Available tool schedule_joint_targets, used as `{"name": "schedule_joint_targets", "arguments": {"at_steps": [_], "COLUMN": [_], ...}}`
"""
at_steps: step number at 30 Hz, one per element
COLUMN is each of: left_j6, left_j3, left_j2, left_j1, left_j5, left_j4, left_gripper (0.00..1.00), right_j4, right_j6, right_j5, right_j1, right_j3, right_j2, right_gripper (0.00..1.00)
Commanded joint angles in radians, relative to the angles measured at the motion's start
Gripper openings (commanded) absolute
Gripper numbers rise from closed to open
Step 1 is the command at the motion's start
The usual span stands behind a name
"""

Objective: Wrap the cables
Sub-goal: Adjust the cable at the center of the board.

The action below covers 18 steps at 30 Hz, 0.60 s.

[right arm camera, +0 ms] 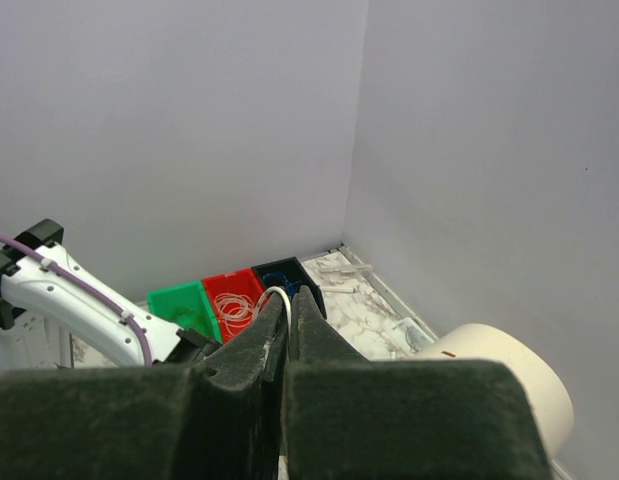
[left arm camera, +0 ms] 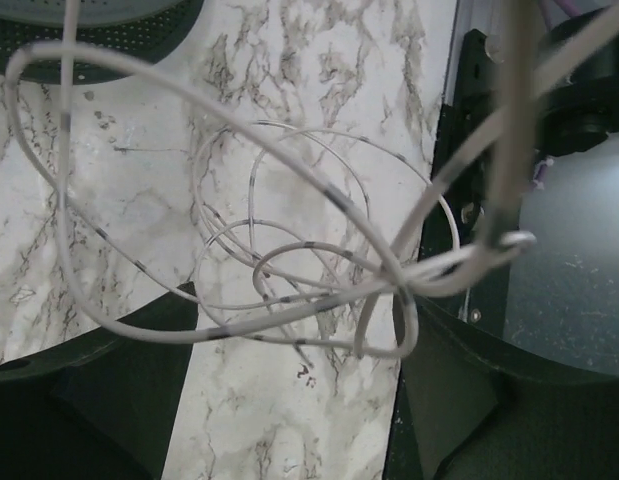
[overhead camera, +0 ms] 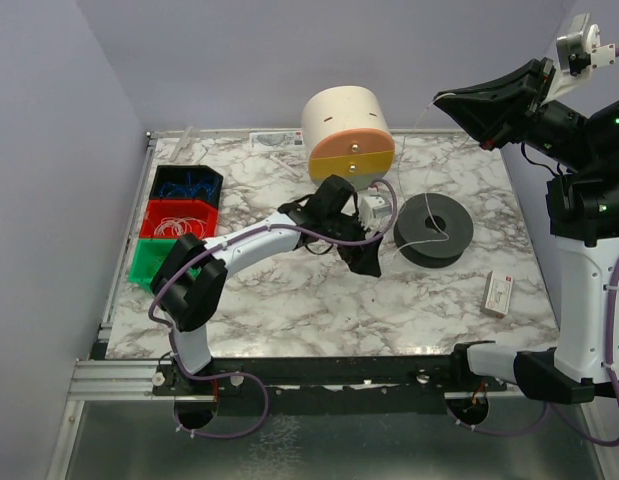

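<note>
Thin whitish cable [left arm camera: 334, 198] loops loosely between spread left fingers [left arm camera: 99, 390]; one strand rises steeply from round grey spool [overhead camera: 459, 236] to right fingers [right arm camera: 251, 350], pinching it.

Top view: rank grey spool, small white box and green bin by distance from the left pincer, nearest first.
1. Grey spool: just right of the left pincer.
2. Small white box: farther right, toward the table's near edge.
3. Green bin: far left, partly behind the arm's elbow.

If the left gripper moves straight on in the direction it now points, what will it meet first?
Probably the loose loops of the cables right before the left gripper; behind them lies the marble table. The depth between them is unclear.
</note>
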Motion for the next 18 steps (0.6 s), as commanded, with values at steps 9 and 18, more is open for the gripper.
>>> {"name": "schedule_joint_targets", "arguments": {"at_steps": [9, 18], "left_j6": [-0.024, 0.137], "left_j3": [0.121, 0.088], "left_j2": [0.072, -0.05], "left_j1": [0.012, 0.175], "left_j5": [-0.152, -0.265], "left_j4": [-0.028, -0.219], "left_gripper": [0.1, 0.0], "right_j4": [-0.022, -0.197], "right_j6": [-0.024, -0.354], "right_j5": [0.04, 0.687], "right_j1": [-0.002, -0.002], "right_j3": [0.028, 0.068], "right_j2": [-0.005, -0.051], "right_gripper": [0.01, 0.01]}}
